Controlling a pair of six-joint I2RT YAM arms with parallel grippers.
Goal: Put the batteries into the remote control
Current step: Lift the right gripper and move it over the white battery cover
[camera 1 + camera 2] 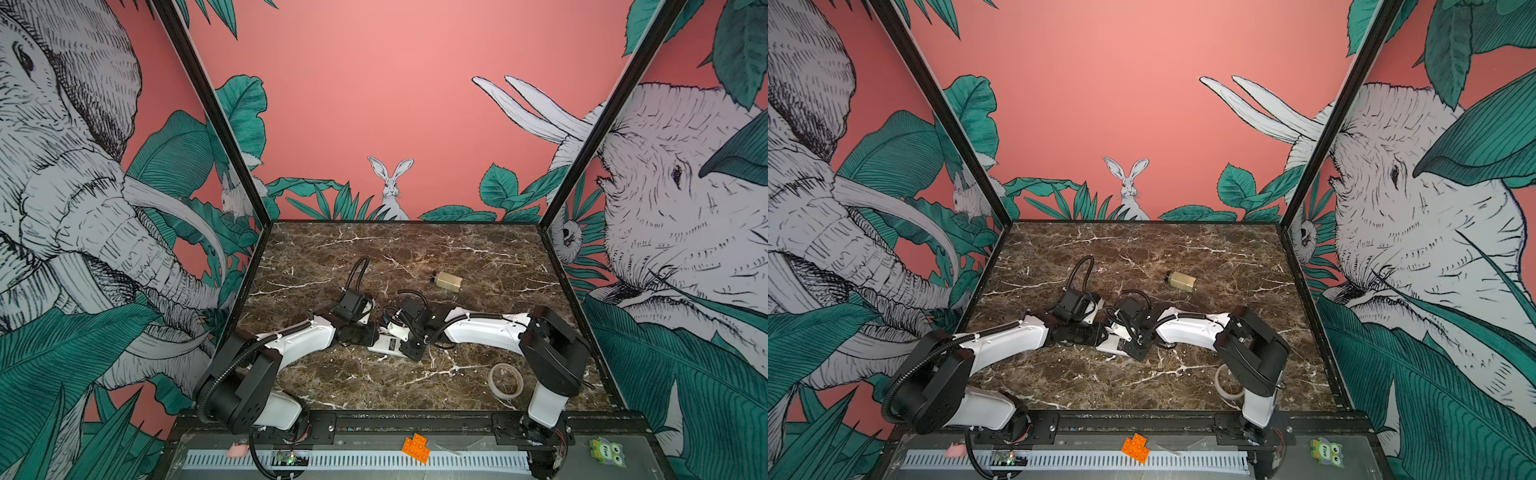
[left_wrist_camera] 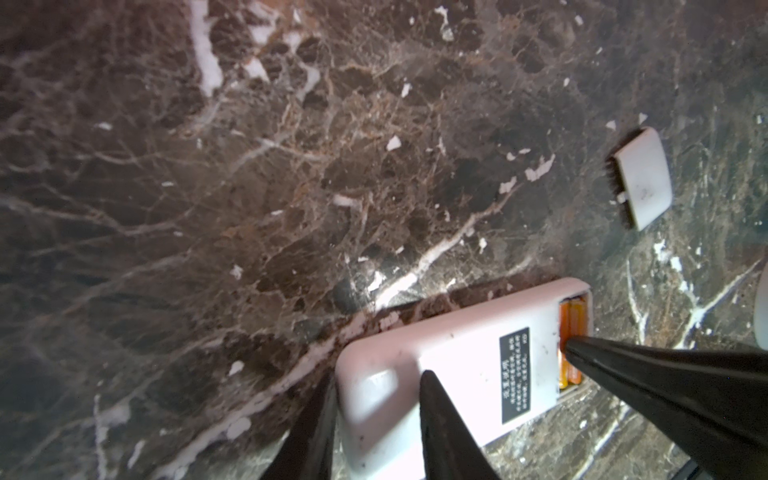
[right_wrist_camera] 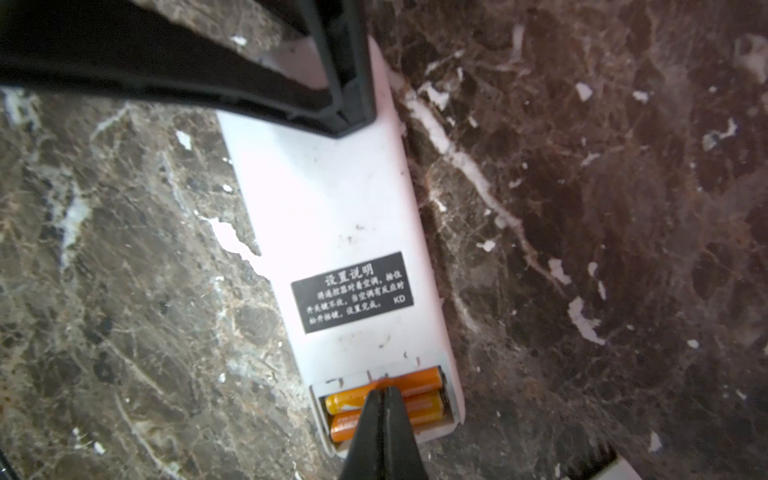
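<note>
Orange cylindrical batteries (image 3: pixel 345 401) in white oblong remote (image 3: pixel 332 208) show only in wrist views; right gripper (image 3: pixel 383 390) clenched, tips on batteries; left gripper (image 2: pixel 378 374) straddles remote's end, grasp unclear.

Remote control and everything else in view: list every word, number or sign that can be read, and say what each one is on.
"设置说明": heading of the black label on the white back of the remote control.
"KD": end of that label's last line.
"five": on the green owl-faced tile on the front ledge.
Not readable: the label's three small body lines are only partly legible, and the print on the batteries is blurred.
</note>
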